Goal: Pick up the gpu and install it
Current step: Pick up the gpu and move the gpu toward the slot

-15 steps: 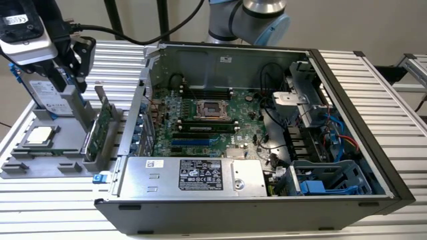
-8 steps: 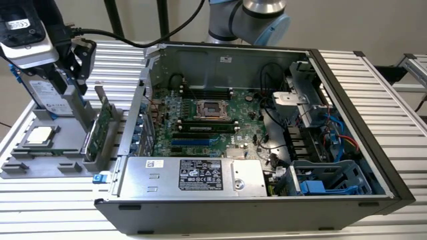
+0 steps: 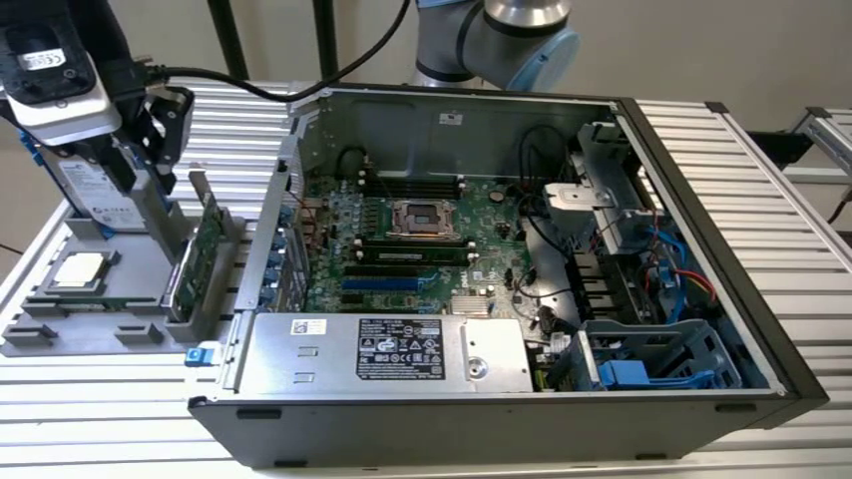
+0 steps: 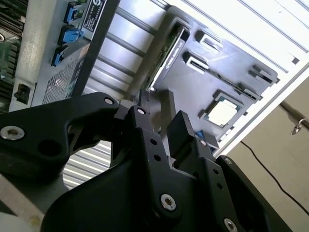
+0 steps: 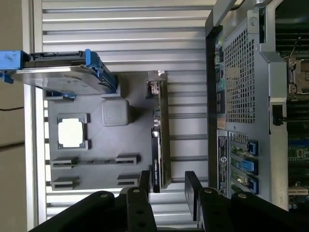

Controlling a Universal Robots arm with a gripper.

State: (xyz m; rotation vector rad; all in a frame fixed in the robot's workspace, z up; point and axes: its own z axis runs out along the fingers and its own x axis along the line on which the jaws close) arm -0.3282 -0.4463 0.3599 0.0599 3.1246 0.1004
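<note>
The gpu (image 3: 198, 257) stands on edge in a slot of the grey holder tray (image 3: 80, 334), just outside the open computer case (image 3: 692, 230). In the first wrist view the gpu (image 5: 159, 135) appears as a thin green and black strip with a silver bracket at one end. My gripper (image 3: 158, 130) hangs above the tray, higher than the card and apart from it. It is open with nothing held, and in the first wrist view the card's end lines up with the gap of the gripper (image 5: 168, 186). The second wrist view has the gripper (image 4: 161, 113) over the gpu (image 4: 166, 58).
On the same tray stand a silver hard drive with blue rails (image 5: 63, 77) and a square CPU chip (image 5: 71, 132). Inside the case lie the motherboard with a blue slot (image 3: 379, 284), the power supply (image 3: 386, 349) and a drive cage (image 3: 665, 364). Ribbed aluminium table (image 3: 772, 160) surrounds everything.
</note>
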